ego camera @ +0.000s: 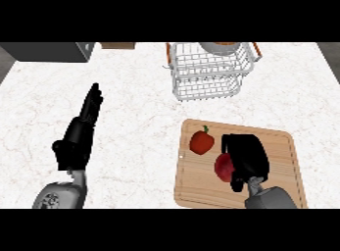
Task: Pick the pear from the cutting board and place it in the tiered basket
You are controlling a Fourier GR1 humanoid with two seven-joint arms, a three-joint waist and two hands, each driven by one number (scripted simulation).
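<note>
A wooden cutting board [281, 147] lies at the lower right of the counter. On it a dark red pear [224, 167] sits against my right hand [248, 156], whose fingers and thumb curl round it and hide its right side. A red-orange fruit with a green stem [201, 141] lies just to the left on the board, apart from the hand. The white wire tiered basket [201, 93] stands at the back, beyond the board. My left hand [75, 142] rests over the counter at the left, open, its fingers straight and pointing away.
A pale bowl [220, 47] sits in the basket's top tier. A dark grey appliance [46, 51] and a small wooden item [118, 45] stand along the back left edge. White marble counter [140, 122] lies between my hands.
</note>
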